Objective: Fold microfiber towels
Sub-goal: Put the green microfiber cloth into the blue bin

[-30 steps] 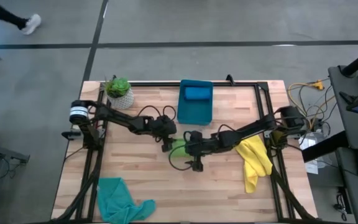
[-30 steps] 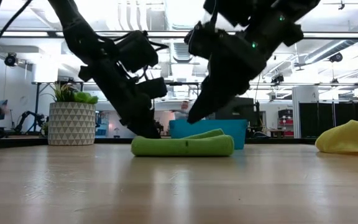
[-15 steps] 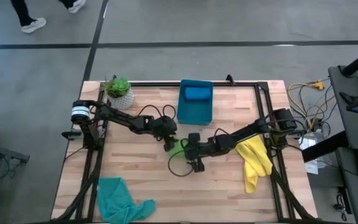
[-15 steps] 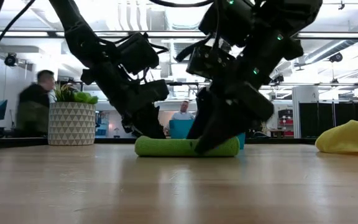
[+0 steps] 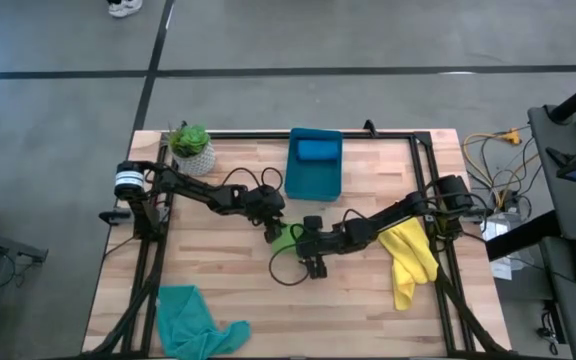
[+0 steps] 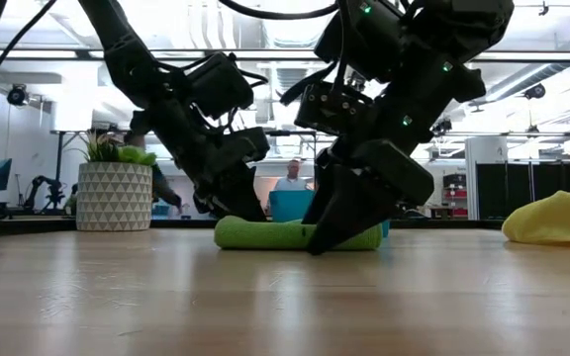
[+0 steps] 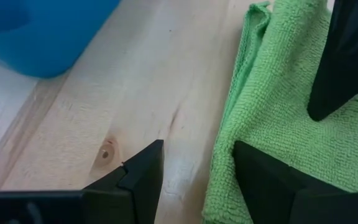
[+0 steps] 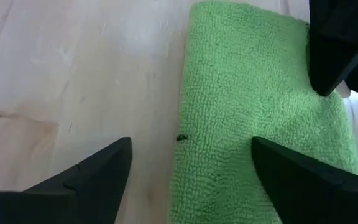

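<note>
Left gripper [image 5: 272, 231] and right gripper [image 5: 308, 243] fingers spread apart, straddling folded lime green towel [image 5: 288, 238]

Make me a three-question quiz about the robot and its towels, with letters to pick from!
1. Where is the yellow towel?
A. in the bin
B. near the table's right edge
C. under the plant

2. What colour towel lies inside the blue bin?
A. blue
B. red
C. white

3. How are the right gripper's fingers?
A. shut tight
B. gone
C. open around the lime green towel

Answers:
1 B, it lies crumpled beside the right arm's base.
2 A, a blue towel sits at the bin's far end.
3 C, the right wrist view shows its fingers spread apart, one each side of the towel's edge.
</note>
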Tool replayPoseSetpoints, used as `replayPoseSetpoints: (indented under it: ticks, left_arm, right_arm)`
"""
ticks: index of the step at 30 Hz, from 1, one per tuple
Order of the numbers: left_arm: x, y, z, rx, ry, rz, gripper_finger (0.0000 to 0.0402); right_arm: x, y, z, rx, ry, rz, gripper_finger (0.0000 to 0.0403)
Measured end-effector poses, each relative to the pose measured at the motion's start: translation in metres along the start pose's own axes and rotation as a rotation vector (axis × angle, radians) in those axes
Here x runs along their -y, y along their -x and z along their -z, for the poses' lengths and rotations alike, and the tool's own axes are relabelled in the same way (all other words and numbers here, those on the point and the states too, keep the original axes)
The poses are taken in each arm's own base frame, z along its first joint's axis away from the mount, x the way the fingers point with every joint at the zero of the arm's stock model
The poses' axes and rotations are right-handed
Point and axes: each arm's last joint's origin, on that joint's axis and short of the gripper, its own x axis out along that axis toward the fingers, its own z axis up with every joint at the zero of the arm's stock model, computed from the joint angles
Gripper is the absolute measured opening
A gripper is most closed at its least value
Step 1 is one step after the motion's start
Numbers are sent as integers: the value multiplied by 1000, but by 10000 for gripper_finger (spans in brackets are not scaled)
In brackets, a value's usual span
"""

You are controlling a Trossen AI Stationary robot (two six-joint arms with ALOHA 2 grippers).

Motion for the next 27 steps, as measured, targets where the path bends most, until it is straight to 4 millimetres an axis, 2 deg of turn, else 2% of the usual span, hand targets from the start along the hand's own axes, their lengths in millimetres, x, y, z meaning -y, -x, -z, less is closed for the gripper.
replayPoseSetpoints:
  ticks: [11, 16, 23, 27]
  left_arm:
    - [1, 0, -1, 0, 9, 29, 177]
    - [1, 0, 0, -4, 25, 32, 177]
    - [1, 0, 2, -9, 24, 35, 177]
    - [3, 4, -2, 8, 22, 40, 177]
  right_arm:
    - [-1, -10, 9, -62, -8, 17, 208]
    - [-2, -8, 9, -70, -4, 77, 142]
    - [-2, -3, -5, -108, 70, 140, 32]
    - [-1, 0, -16, -130, 75, 141, 18]
